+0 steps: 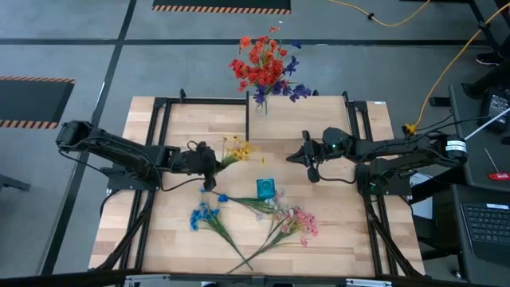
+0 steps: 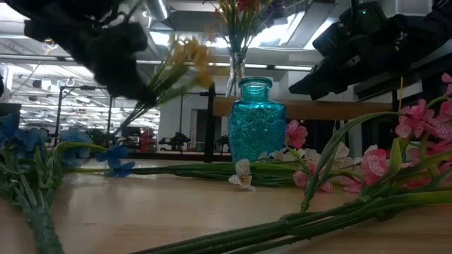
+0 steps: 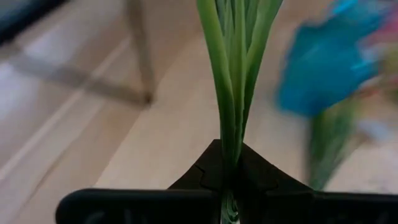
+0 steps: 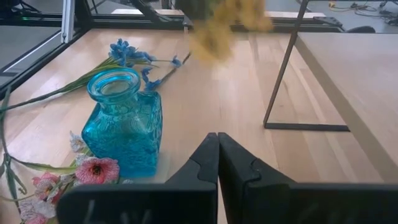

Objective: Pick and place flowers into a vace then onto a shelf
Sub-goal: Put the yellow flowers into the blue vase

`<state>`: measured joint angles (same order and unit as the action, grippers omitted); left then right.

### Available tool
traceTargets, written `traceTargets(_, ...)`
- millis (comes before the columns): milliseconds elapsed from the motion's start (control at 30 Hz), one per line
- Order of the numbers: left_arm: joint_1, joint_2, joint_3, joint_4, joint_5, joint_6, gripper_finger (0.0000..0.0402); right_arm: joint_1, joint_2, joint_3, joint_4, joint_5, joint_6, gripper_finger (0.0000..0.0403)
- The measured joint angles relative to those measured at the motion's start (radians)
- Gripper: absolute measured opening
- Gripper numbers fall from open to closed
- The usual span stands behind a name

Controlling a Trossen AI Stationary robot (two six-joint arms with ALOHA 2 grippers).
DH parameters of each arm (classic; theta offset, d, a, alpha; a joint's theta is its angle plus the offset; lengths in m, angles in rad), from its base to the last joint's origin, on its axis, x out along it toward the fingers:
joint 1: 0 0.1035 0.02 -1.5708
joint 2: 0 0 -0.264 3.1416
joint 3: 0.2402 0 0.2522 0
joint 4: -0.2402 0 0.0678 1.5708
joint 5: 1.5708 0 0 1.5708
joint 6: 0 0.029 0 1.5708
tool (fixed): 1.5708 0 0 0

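Yellow flowers in the air, blue vase still empty

The left end effector (image 1: 209, 162), left of the frame centre, is clamped on the yellow flowers (image 1: 237, 149). The right end effector (image 1: 311, 163) waits with fingers together. The blue vase (image 1: 266, 189) looks empty. Blue flowers (image 1: 204, 215) and pink flowers (image 1: 296, 223) lie on the surface. A clear vase with red flowers (image 1: 260, 64) probably stands on the shelf (image 1: 319, 119).

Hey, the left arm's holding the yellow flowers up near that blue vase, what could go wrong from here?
The left gripper pinches the yellow flowers about midway along thin stalks, so the blooms may droop and miss the narrow mouth of the teal vase. The small vase could tip if nudged. Pink flowers and blue flowers lie around it and may snag.
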<state>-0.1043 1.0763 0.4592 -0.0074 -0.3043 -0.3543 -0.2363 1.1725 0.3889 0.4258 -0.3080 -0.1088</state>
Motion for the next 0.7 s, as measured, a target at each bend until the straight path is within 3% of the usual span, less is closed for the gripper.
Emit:
traceTargets(133,0.0,-0.001,-0.045,0.264,0.107,0.154,0.0011,0.0,0.001,-0.001,0.015,-0.001,0.009,0.0003)
traceTargets(233,0.002,-0.001,-0.069,0.415,0.13,0.223,0.0011,0.0,0.001,-0.001,0.024,-0.001,0.028,0.0003)
traceTargets(700,0.002,0.093,-0.081,0.876,0.295,0.314,0.0011,0.005,0.001,-0.001,0.049,0.0,0.026,0.0003)
